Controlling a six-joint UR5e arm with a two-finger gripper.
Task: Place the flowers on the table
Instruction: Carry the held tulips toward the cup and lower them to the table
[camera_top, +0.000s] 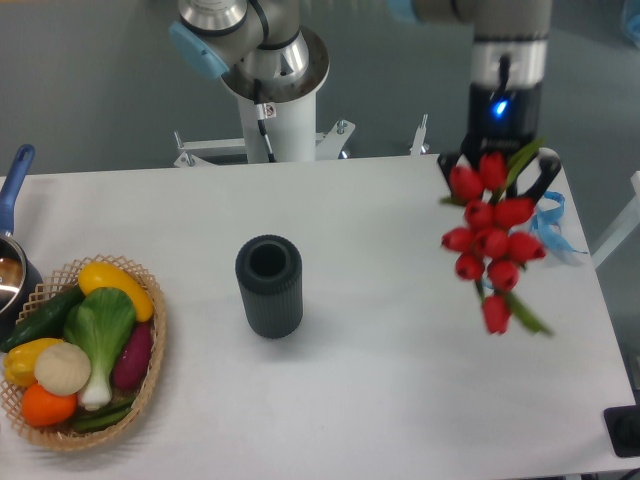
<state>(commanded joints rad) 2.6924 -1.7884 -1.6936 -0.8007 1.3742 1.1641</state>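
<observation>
The flowers (490, 240) are a bunch of red tulips with green leaves, blurred by motion, hanging in the air over the right side of the white table (380, 390). My gripper (497, 168) is above them, near the table's far right edge, and is shut on the bunch at its upper end. The blooms hide the stems and the point of grip. The lowest tulip hangs at about the middle of the table's depth.
A dark ribbed cylinder (268, 285) stands upright left of the table's centre. A wicker basket of vegetables (85, 355) sits at the front left, with a blue-handled pot (12, 215) behind it. A thin blue ribbon (548, 225) lies at the right edge. The arm's base (270, 85) stands behind the table.
</observation>
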